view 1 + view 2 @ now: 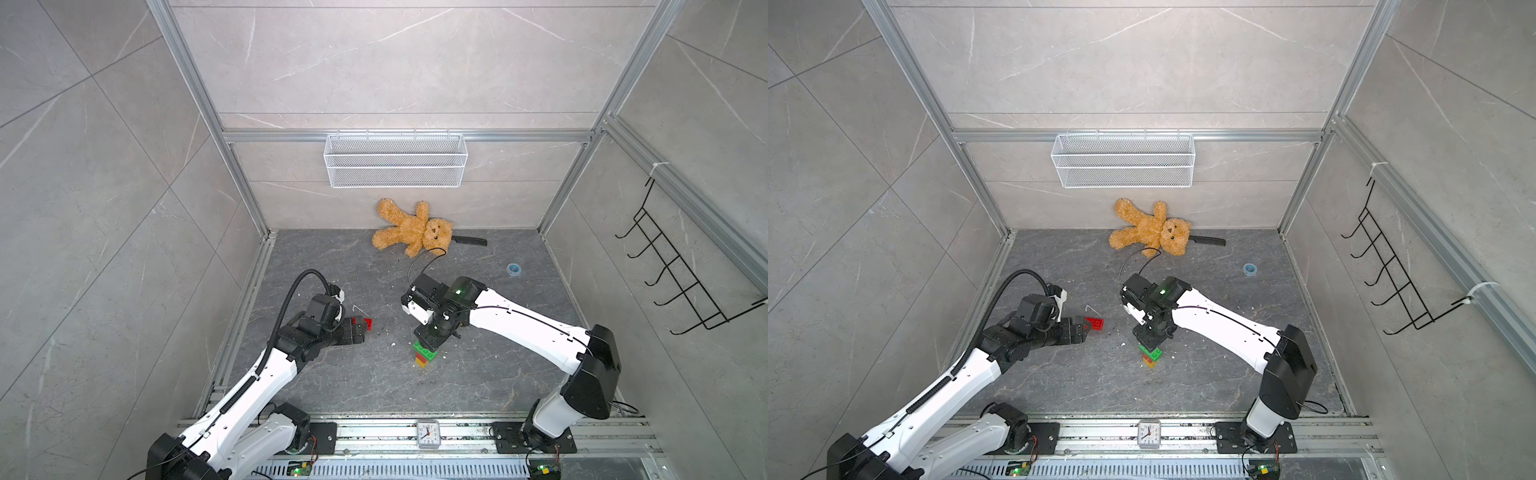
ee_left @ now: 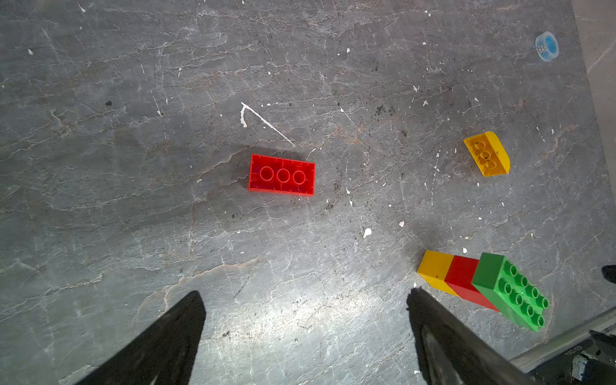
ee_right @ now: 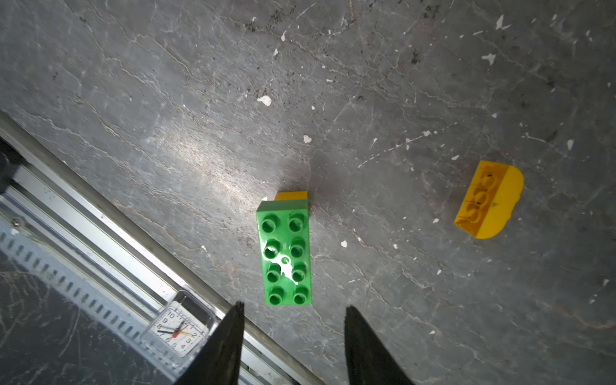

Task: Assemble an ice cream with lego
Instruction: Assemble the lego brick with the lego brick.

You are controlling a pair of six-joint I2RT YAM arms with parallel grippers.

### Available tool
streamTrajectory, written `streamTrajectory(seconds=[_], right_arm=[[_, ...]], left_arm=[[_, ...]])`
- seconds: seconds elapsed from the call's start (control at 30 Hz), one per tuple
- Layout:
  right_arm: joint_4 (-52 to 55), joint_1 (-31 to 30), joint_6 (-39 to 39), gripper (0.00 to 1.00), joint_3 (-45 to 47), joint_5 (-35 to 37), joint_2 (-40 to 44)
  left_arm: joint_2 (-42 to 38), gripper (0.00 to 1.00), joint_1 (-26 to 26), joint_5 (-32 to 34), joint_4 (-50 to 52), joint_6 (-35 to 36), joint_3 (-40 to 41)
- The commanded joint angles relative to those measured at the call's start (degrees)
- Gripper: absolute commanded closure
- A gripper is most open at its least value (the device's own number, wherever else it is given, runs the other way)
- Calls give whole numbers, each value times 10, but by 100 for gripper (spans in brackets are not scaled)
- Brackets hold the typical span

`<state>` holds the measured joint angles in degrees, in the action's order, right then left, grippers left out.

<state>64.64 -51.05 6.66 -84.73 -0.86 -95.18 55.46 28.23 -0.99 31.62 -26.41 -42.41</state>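
1. On the dark grey stone-look table (image 1: 332,386), toward the front rail, stands the partly built ice cream stack (image 1: 424,357). It has a square yellow plastic brick (image 2: 435,266) at the bottom, a short red plastic brick (image 2: 465,280) on it, and a long green studded brick (image 2: 513,293) on top, overhanging the two below.
2. All eight studs of the long green studded brick are bare.
3. The right gripper (image 3: 293,311) hangs close over the stack with its black fingers spread and nothing between them. In the right wrist view the green brick lies just ahead of the tips, untouched.
4. A loose red rectangular brick (image 2: 281,175) lies upside down on the table, well apart from the stack on its left. Its hollow underside, with three round tubes, faces up.
5. The left gripper (image 2: 303,300) is near this loose brick with its jaws spread wide and empty. The brick lies ahead of the fingertips and apart from them.
6. A yellow brick with a rounded top (image 3: 490,200) lies on its side, hollow underside showing, apart from the stack. It shows only in the wrist views.
7. A brown plush teddy bear (image 1: 411,230) lies against the back wall, with a black-handled knife (image 1: 471,240) beside its head.
8. A small blue tape roll (image 1: 514,269) lies on the right part of the table, and a small white alarm clock (image 1: 428,433) sits on the front rail.
9. A white wire-mesh basket (image 1: 395,160) hangs on the back wall.
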Motion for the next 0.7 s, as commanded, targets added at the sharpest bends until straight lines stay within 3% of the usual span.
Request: streamTrajectory(seconds=[0.0, 0.23, 0.67], right_arm=[[0, 12, -5, 52, 8, -6, -19], [-13, 20, -21, 56, 17, -47, -35], [-22, 22, -26, 69, 44, -49, -50]], left_arm=[[1, 3, -2, 5, -1, 2, -17], [-1, 3, -2, 5, 3, 3, -19], [5, 3, -2, 7, 4, 4, -20]])
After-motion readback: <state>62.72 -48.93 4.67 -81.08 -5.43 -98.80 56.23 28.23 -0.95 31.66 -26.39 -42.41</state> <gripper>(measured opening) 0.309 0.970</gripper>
